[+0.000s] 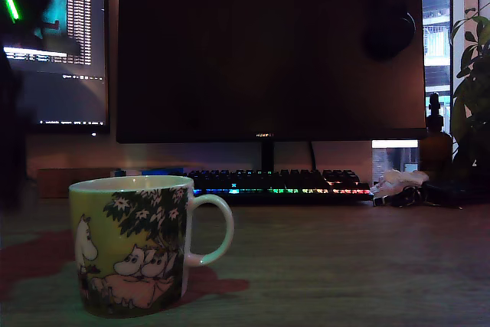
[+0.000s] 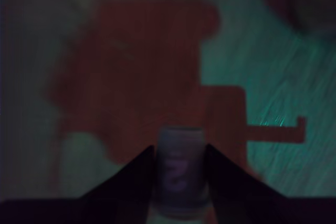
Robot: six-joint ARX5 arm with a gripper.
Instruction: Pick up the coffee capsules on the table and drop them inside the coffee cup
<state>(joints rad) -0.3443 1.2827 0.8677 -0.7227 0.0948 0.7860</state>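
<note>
The gripper (image 2: 178, 179) is clamped on a pale capsule (image 2: 179, 169) above the dim bench (image 2: 273, 77). The coffee cup (image 1: 134, 246) stands near, at the exterior view's left. Blur and darkness risk a drop outside its rim.

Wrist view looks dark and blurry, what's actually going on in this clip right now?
The pincer is shut on a small pale coffee capsule, held between its two dark fingers above the wood-grain table. In the exterior view, the yellow-green coffee cup stands on the table in front of a lit keyboard and a dark monitor. No capsule shows on the table there; the cup's inside is hidden.
</note>
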